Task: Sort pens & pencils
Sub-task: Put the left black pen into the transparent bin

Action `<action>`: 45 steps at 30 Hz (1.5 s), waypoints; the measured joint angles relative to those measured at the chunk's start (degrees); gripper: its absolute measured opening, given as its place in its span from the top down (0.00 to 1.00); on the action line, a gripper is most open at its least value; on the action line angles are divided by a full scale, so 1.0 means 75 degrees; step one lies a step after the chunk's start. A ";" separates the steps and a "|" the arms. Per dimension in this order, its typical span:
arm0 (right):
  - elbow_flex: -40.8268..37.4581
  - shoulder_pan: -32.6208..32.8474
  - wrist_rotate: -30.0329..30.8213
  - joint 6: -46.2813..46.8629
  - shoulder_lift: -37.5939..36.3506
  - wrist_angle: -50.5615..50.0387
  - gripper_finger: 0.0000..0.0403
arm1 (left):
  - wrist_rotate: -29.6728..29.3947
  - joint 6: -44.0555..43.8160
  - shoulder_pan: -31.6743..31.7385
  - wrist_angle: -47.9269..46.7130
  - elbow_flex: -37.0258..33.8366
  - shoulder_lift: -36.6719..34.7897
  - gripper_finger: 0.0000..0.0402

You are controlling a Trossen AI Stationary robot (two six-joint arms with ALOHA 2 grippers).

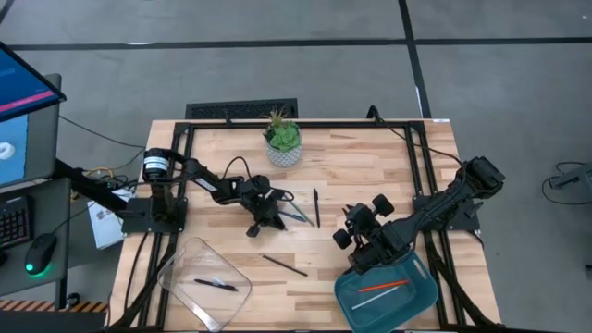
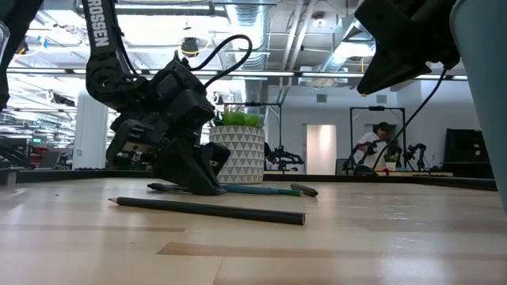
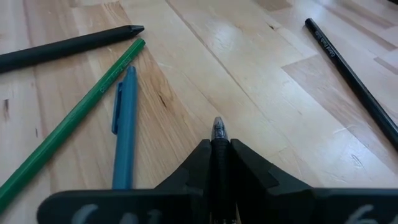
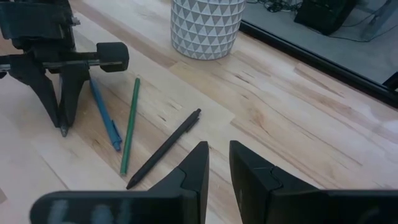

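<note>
Our left gripper jaws clamp a pen tip-down on the tabletop; right gripper jaws narrow, empty. Clear tray holds one, teal bin two; several remain

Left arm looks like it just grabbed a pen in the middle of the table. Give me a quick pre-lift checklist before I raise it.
1. Left gripper shut on the pen: ok, the tip shows between the fingers.
2. Pen clear of the blue pen and green pencil: ok, both lie beside it, apart.
3. Right gripper out of the way: ok, empty, over by the teal tray.
4. Clear tray has room: ok, one pen inside.
5. Grip depth: cannot tell.
</note>
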 joint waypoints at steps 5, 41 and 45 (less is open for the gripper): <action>0.0000 0.0000 0.0000 0.0004 0.0000 0.0026 0.78 | 0.0064 0.0044 -0.0023 -0.0275 -0.0011 -0.0503 0.94; -0.0001 -0.0055 0.0003 0.0011 0.0003 0.0085 0.78 | -0.1813 -0.0437 -0.2523 -0.7541 0.2160 -0.5411 0.94; 0.0000 -0.0102 0.0003 0.0008 0.0003 0.0168 0.78 | -0.2021 -0.1066 -0.3197 -0.7623 0.2157 -0.5419 0.94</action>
